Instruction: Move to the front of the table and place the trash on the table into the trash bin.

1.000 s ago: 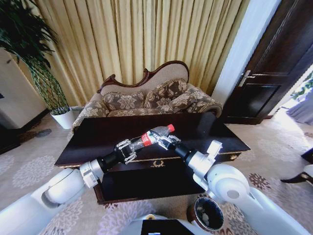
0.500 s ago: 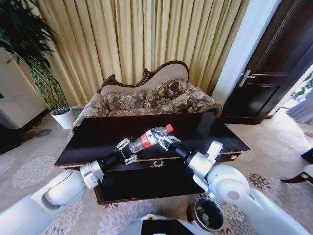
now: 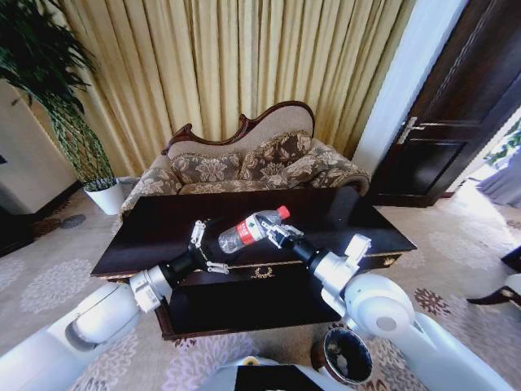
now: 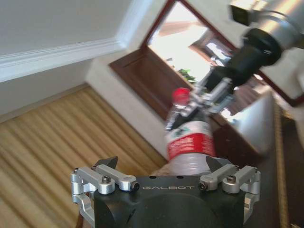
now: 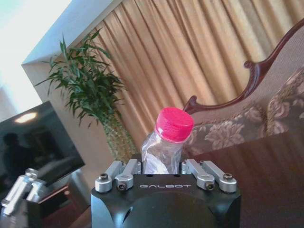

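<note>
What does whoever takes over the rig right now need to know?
Right gripper: shut on the clear plastic water bottle with red cap, near its neck, held above the dark glossy wooden table.
Left gripper: open, just off the bottle's base.
Round dark-brown trash bin with black liner: on the floor by the robot's right side, some trash inside.
Done: bottle lifted, now in the right gripper alone.
Left: drop it in the bin.

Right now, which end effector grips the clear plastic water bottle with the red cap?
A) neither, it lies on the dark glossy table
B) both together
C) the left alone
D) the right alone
D: the right end effector is shut on the clear plastic water bottle with the red cap near its cap end, held above the dark glossy table, while the left end effector stands open, clear of the bottle's base.
</note>
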### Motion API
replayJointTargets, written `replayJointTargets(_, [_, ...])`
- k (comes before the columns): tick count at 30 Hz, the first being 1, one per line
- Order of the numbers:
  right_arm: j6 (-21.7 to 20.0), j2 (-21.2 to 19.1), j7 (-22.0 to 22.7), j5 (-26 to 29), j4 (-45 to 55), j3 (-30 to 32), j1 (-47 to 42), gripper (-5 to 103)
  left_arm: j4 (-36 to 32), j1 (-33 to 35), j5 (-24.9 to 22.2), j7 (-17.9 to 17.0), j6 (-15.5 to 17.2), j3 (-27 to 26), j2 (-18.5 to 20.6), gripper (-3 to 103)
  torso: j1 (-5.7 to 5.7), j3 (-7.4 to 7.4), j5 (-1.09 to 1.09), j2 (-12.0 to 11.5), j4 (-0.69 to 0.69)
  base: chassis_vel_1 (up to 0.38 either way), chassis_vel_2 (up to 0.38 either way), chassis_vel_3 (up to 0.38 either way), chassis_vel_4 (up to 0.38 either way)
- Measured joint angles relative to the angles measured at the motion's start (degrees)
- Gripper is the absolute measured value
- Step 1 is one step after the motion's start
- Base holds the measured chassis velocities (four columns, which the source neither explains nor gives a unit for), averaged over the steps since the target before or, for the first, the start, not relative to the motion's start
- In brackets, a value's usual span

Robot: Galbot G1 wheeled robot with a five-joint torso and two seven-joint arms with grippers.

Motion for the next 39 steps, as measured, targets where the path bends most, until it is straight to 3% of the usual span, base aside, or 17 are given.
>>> replayJointTargets(7, [0.3, -0.2, 0.4, -3.5, -1.2, 0.9, -0.1, 32, -0.2, -0.2, -8.6, -5.4, 3.7, -3.1, -3.0, 100, 0.0, 0.0, 0.0, 0.0, 0.0, 0.0, 0.0, 0.0, 0.0])
replayJointTargets(10, [0.4, -0.1, 1.4, -5.3, -2.0, 0.9, -0.1, 32, -0.8, 0.1, -11.3, -8.1, 6.1, -3.7, -4.9, 100, 0.0, 0.0, 0.0, 0.0, 0.0, 0.0, 0.0, 0.0, 0.0])
replayJointTargets(13, [0.4, -0.1, 3.3, -8.0, -3.1, 1.0, -0.1, 32, -1.4, 0.1, -15.3, -12.7, 10.8, -4.5, -7.5, 100, 0.0, 0.0, 0.0, 0.0, 0.01, 0.0, 0.0, 0.0, 0.0])
replayJointTargets(14, [0.4, -0.1, 3.3, -8.0, -3.1, 1.0, -0.1, 32, -1.4, 0.1, -15.3, -12.7, 10.8, -4.5, -7.5, 100, 0.0, 0.0, 0.0, 0.0, 0.01, 0.0, 0.0, 0.0, 0.0])
replayJointTargets(16, [0.2, -0.1, 4.5, -12.0, -4.4, 1.3, -0.5, 32, -1.4, -0.7, -18.8, -18.0, 15.1, -5.5, -9.2, 100, 0.0, 0.0, 0.0, 0.0, 0.01, 0.0, 0.0, 0.0, 0.0])
replayJointTargets(17, [0.2, -0.1, 4.5, -12.0, -4.4, 1.3, -0.5, 32, -1.4, -0.7, -18.8, -18.0, 15.1, -5.5, -9.2, 100, 0.0, 0.0, 0.0, 0.0, 0.01, 0.0, 0.0, 0.0, 0.0])
replayJointTargets(18, [0.2, 0.2, 4.8, -17.0, -5.8, 1.5, -1.1, 32, -0.7, -1.5, -21.2, -21.5, 17.6, -6.2, -10.2, 100, 0.0, 0.0, 0.0, 0.0, 0.01, 0.0, 0.0, 0.0, 0.0])
replayJointTargets(21, [0.4, 0.8, 5.0, -23.5, -7.7, 1.7, -1.7, 32, 1.2, -2.2, -23.3, -24.3, 19.0, -7.2, -11.1, 100, 0.0, 0.0, 0.0, 0.0, 0.0, 0.0, 0.0, 0.0, 0.0])
replayJointTargets(24, [0.5, 1.2, 5.3, -26.5, -8.6, 1.9, -2.1, 32, 2.7, -2.3, -23.8, -24.9, 19.4, -8.1, -11.6, 100, 0.0, 0.0, 0.0, 0.0, 0.0, 0.0, 0.0, 0.0, 0.0])
replayJointTargets(27, [1.0, 1.8, 6.1, -31.3, -10.5, 3.0, -2.9, 32, 5.4, -1.8, -27.8, -25.4, 21.7, -12.2, -12.5, 100, 0.0, 0.0, -0.01, 0.0, 0.01, 0.0, 0.0, 0.0, 0.0])
replayJointTargets(30, [1.1, 1.9, 6.3, -31.7, -10.8, 3.2, -3.0, 32, 6.0, -1.8, -28.6, -25.0, 22.5, -13.3, -12.6, 100, 0.0, 0.0, -0.01, 0.0, 0.01, 0.0, 0.0, 0.0, 0.0])
replayJointTargets(32, [1.2, 1.9, 6.8, -32.4, -11.5, 3.9, -3.1, 32, 7.7, -2.1, -30.8, -23.4, 24.8, -16.8, -12.8, 100, 0.0, 0.0, 0.0, 0.0, 0.01, 0.0, 0.0, 0.0, 0.0])
replayJointTargets(39, [1.7, 2.8, 7.1, -34.0, -13.6, 5.3, -4.0, 32, 11.3, -0.5, -33.8, -20.5, 26.5, -22.7, -12.1, 100, 0.0, 0.0, -0.01, 0.0, 0.01, 0.0, 0.0, 0.0, 0.0])
